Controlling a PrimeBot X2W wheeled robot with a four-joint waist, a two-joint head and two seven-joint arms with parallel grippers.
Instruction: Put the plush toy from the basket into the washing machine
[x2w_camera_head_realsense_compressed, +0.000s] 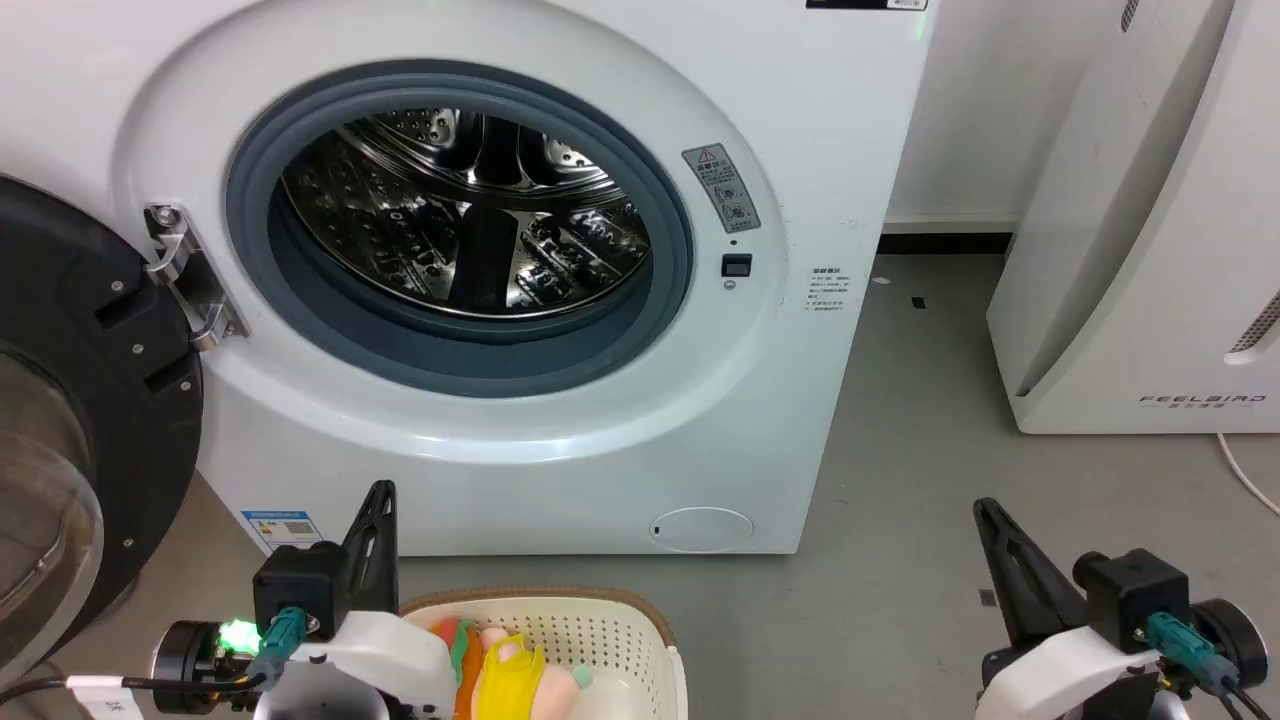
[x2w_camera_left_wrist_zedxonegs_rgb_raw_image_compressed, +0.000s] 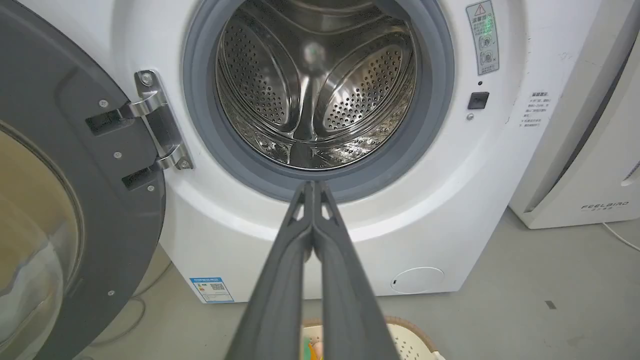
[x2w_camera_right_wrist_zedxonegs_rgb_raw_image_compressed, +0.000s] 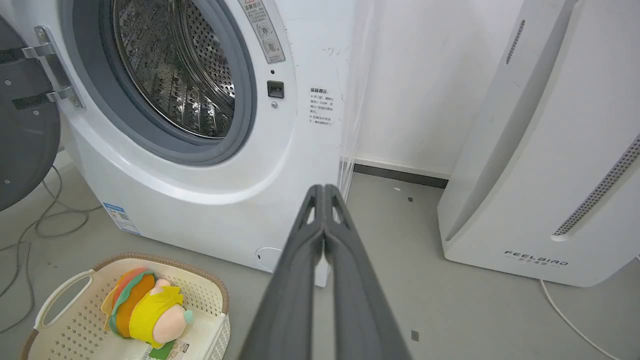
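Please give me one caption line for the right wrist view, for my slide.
Shut right gripper before the open washing machine; the plush toy lies in the basket.

Soft burger-shaped plush toy (x2w_camera_right_wrist_zedxonegs_rgb_raw_image_compressed: 145, 312): orange bun, green, yellow and peach-pink layers
Oval perforated plastic basket (x2w_camera_right_wrist_zedxonegs_rgb_raw_image_compressed: 202, 292): cream-white, brown woven-look rim
Large front-loading washing machine (x2w_camera_head_realsense_compressed: 560, 480): white body, grey gasket, shiny steel drum, dark door
Slanted FEELBIRD appliance (x2w_camera_head_realsense_compressed: 1130, 300): white, grey lettering
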